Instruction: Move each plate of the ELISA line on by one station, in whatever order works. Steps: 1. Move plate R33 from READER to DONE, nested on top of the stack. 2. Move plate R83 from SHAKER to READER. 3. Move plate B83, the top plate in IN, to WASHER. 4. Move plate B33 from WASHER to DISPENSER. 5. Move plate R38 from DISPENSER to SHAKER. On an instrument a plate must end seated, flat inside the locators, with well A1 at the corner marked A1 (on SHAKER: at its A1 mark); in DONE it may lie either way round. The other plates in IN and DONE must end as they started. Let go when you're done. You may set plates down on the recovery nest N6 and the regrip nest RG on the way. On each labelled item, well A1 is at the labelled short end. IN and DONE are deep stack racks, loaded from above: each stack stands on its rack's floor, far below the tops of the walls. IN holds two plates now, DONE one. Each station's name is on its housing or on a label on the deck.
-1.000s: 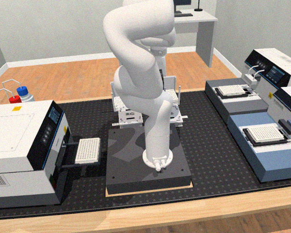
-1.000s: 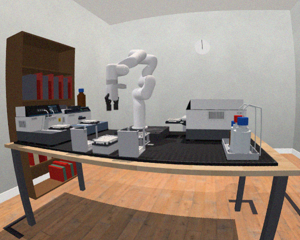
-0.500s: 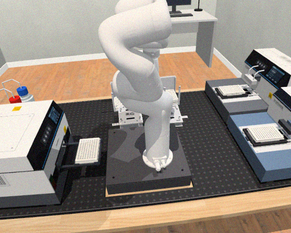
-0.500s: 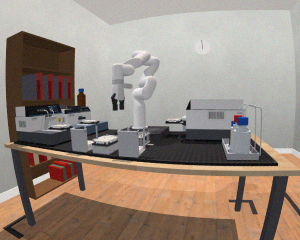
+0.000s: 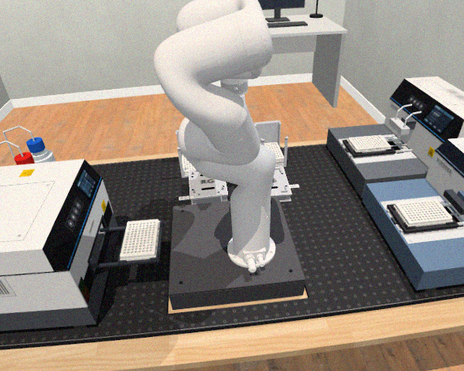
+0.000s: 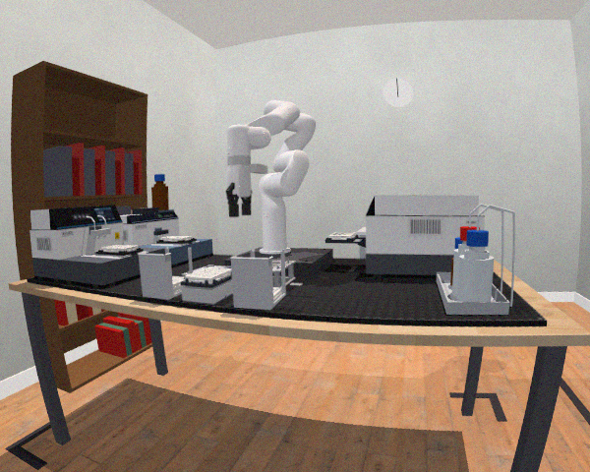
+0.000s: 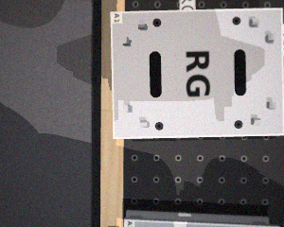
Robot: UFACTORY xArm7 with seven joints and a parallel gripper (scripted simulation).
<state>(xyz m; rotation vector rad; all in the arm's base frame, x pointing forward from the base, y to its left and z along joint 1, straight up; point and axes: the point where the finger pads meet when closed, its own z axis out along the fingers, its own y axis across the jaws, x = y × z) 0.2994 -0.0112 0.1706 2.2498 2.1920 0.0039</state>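
My gripper [image 6: 238, 206] is open and empty. It hangs high above the deck, over the regrip nest RG [image 7: 196, 73]. That nest is a bare white plate with two slots, and it also shows in the top view [image 5: 206, 182]. My own arm hides the gripper in the top view. A white well plate [image 5: 139, 239] lies on the tray of the big instrument at the left. Two more plates lie on the right-hand instruments, one at the far end [image 5: 369, 144] and one nearer [image 5: 422, 212]. Another plate [image 6: 207, 274] lies between the two stack racks. I cannot read any plate label.
Two tall stack racks [image 6: 155, 274] [image 6: 255, 281] stand at the deck's edge beyond the arm base [image 5: 251, 255]. The edge of a second nest plate [image 7: 194, 219] shows just below RG in the wrist view. A bottle rack [image 6: 472, 276] stands at one end of the deck.
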